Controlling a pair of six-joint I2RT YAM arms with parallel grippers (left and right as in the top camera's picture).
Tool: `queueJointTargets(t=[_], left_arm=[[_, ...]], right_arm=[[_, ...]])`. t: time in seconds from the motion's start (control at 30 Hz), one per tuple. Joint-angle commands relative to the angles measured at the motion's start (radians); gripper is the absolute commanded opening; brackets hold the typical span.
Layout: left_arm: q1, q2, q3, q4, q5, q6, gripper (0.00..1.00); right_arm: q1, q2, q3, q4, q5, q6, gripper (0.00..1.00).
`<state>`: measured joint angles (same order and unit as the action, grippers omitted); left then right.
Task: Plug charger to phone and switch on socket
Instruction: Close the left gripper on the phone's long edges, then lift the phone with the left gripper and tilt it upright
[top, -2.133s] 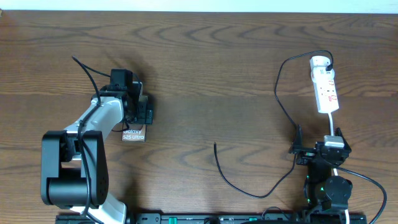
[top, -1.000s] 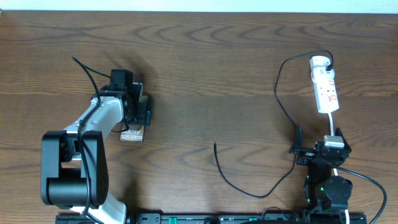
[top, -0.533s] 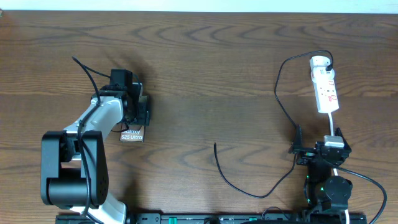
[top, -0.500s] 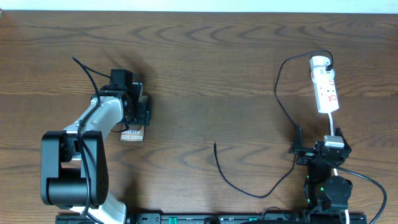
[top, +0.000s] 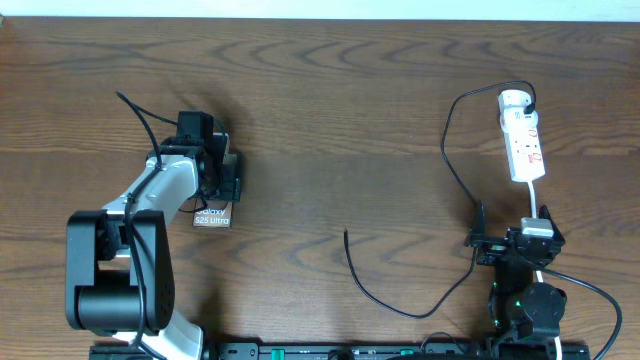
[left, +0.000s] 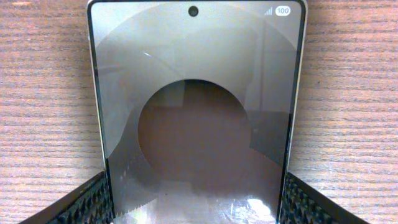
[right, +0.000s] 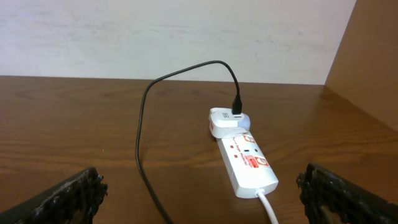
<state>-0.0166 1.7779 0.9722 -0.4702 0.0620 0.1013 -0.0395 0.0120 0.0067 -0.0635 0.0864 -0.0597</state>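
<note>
Phone (top: 214, 214): flat on the tabletop (top: 330, 110), left of the frame, lettered end toward the lower edge. The left gripper (top: 222, 172) is clamped across it, its fingers (left: 93, 202) touching both long sides.

Socket (top: 522, 138): upper right, its white cord (top: 534, 195) running down.

Charger (top: 400, 306): plugged into the socket's rounded end. The cable loops down to lower centre, and the small tip lies free, well apart from the phone.

Right gripper (top: 512, 232): lower right, spread wide, holding nothing.

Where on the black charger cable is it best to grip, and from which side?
Likely just behind the free tip of the charger, coming from above and closing across the cable: that end lies flat on the open table, with nothing beside it.
</note>
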Motion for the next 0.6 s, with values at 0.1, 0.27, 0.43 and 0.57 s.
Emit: queueJointTargets(t=[0.1, 0.27, 0.43, 0.57], left_arm=[[0.004, 0.051, -0.022, -0.018, -0.021, -0.004, 0.13], [0.004, 0.047, -0.012, -0.019, -0.021, -0.005, 0.08], [0.004, 0.019, -0.003, -0.019, 0.035, -0.005, 0.07], [0.004, -0.032, 0.012, -0.031, 0.043, -0.005, 0.07]], right_arm=[[0.007, -0.006, -0.001, -0.004, 0.006, -0.009, 0.99], [0.007, -0.006, -0.001, -0.004, 0.006, -0.009, 0.99], [0.007, -0.006, -0.001, -0.004, 0.006, -0.009, 0.99], [0.007, -0.006, -0.001, -0.004, 0.006, -0.009, 0.99]])
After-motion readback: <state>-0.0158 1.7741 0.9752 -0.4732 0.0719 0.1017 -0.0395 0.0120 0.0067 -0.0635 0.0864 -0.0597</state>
